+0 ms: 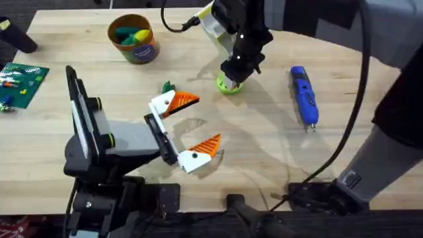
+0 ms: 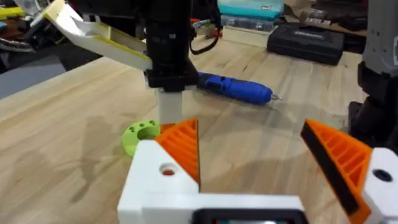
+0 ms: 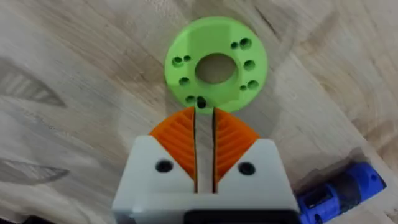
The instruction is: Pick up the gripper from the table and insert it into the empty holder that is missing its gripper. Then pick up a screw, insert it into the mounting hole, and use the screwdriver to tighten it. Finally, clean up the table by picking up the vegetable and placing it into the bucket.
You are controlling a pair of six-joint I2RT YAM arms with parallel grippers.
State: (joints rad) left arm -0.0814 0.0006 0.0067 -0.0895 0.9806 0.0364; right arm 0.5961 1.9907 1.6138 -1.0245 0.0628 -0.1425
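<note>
Right pincer [image 3: 204, 118] tips hiding dish [image 3: 186, 43] rim

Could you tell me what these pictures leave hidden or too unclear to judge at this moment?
- Right gripper over the lime-green dish: whether its nearly closed pads hold the screw, a tiny dark speck at their tips.
- Vegetable: overhead, mostly behind the left gripper.
- Bucket: its contents are too small to identify.

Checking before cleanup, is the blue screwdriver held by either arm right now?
No, the screwdriver lies flat on the table, apart from both arms.
</note>
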